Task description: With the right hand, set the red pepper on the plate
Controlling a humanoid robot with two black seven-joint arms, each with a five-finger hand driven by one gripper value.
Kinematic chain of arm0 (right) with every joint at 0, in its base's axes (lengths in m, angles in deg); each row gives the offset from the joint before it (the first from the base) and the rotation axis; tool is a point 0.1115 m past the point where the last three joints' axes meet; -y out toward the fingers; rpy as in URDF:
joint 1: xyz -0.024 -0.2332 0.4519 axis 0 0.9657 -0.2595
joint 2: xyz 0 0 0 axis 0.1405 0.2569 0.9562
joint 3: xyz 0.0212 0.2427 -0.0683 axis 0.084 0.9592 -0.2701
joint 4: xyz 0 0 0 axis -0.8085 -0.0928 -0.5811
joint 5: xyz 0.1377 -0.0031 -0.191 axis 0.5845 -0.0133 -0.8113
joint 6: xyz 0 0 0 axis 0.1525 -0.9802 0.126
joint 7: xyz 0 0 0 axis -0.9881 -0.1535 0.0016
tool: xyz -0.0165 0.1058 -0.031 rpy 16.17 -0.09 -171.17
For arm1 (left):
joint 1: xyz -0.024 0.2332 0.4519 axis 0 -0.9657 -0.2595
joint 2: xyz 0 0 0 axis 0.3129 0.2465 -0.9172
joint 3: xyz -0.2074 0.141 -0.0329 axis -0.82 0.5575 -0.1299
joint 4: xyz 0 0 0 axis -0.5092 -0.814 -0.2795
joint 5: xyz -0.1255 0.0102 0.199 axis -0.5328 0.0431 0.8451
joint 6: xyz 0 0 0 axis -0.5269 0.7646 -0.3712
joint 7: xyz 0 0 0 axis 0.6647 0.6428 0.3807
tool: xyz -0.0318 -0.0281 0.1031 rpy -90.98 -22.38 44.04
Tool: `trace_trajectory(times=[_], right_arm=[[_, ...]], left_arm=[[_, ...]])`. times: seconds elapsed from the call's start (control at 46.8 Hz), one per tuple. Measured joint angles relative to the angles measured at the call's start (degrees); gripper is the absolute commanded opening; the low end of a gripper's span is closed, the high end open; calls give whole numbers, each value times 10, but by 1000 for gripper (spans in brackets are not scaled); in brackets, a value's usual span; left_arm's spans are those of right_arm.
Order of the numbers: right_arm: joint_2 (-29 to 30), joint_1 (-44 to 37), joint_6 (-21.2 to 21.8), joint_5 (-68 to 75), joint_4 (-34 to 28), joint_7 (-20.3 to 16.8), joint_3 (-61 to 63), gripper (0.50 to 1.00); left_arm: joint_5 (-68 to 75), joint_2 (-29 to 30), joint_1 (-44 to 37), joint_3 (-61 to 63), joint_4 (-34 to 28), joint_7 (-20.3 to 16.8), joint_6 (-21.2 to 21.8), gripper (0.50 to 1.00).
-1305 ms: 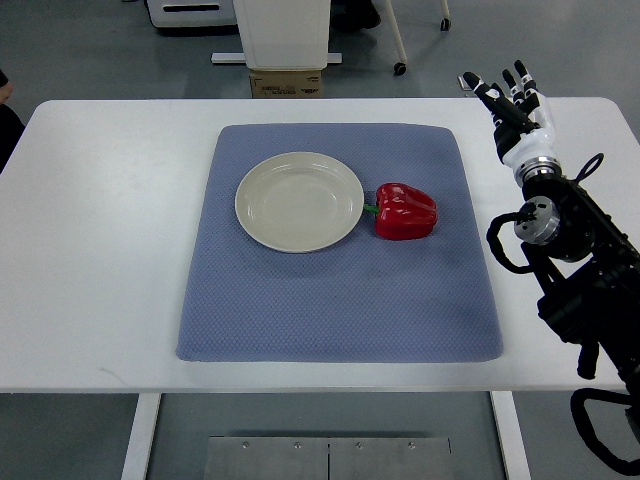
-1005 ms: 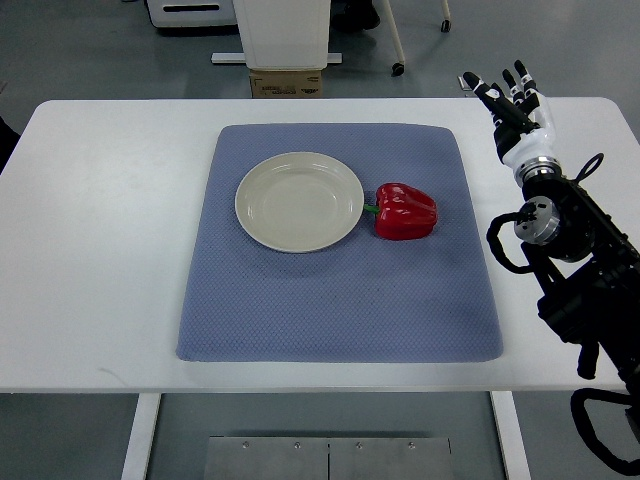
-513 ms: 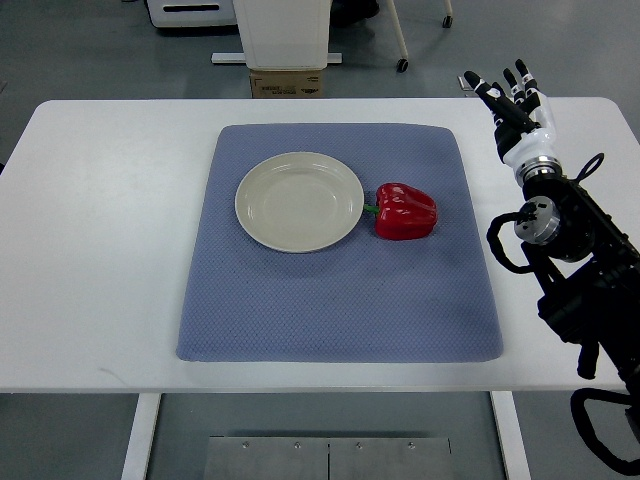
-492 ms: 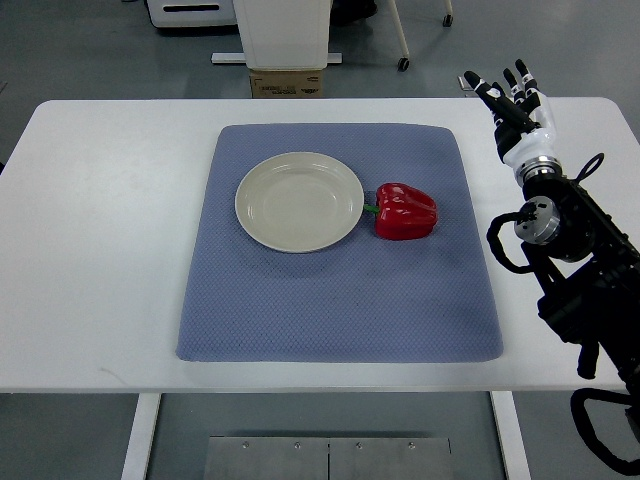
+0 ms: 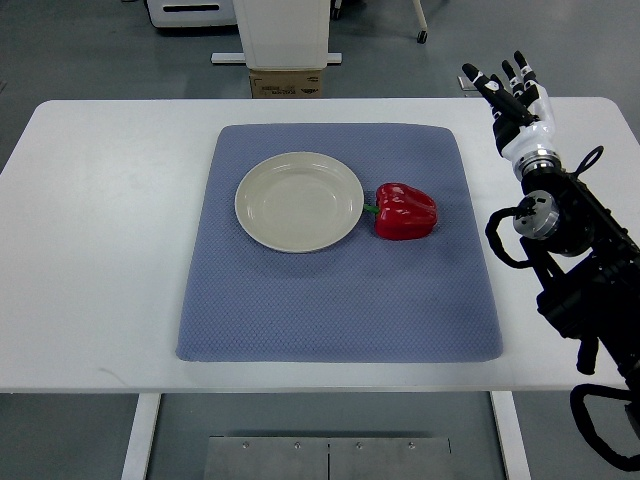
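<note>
- Table (image 5: pixel 100 250): white, rectangular, spans nearly the full width of the view.
- Mat (image 5: pixel 340 300): blue-grey, textured, lies flat on the middle of the table.
- Plate (image 5: pixel 299 201): round, cream, empty, on the far-left part of the mat.
- Pepper (image 5: pixel 405 211): red, glossy, on the mat just right of the plate; its green stem (image 5: pixel 370 209) points left and reaches the plate's rim. The pepper is not on the plate.
- Right hand (image 5: pixel 512 100): white with dark fingers, at the far right of the table, over the far edge, well apart from the pepper and off the mat. Fingers (image 5: pixel 497 92) are spread wide and point away toward the far side; they hold nothing.
- Right arm (image 5: pixel 575 260): black, jointed, with looped cables, comes in from the lower right and runs along the table's right side up to the hand.
- Box (image 5: pixel 286 82): brown cardboard, on the floor beyond the table's far edge, under a white cabinet (image 5: pixel 284 30).
- Floor (image 5: pixel 80 50): grey, seen beyond and below the table.
- Metal panel (image 5: pixel 328 458): below the table's near edge, centre.
</note>
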Motion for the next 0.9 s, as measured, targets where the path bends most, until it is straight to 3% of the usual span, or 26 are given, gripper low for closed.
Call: trace_trajectory(times=[0.898], right_arm=[[-2, -2, 0, 0, 4, 0, -8, 1000]], left_arm=[[0, 0, 0, 0, 0, 0, 0, 1000]])
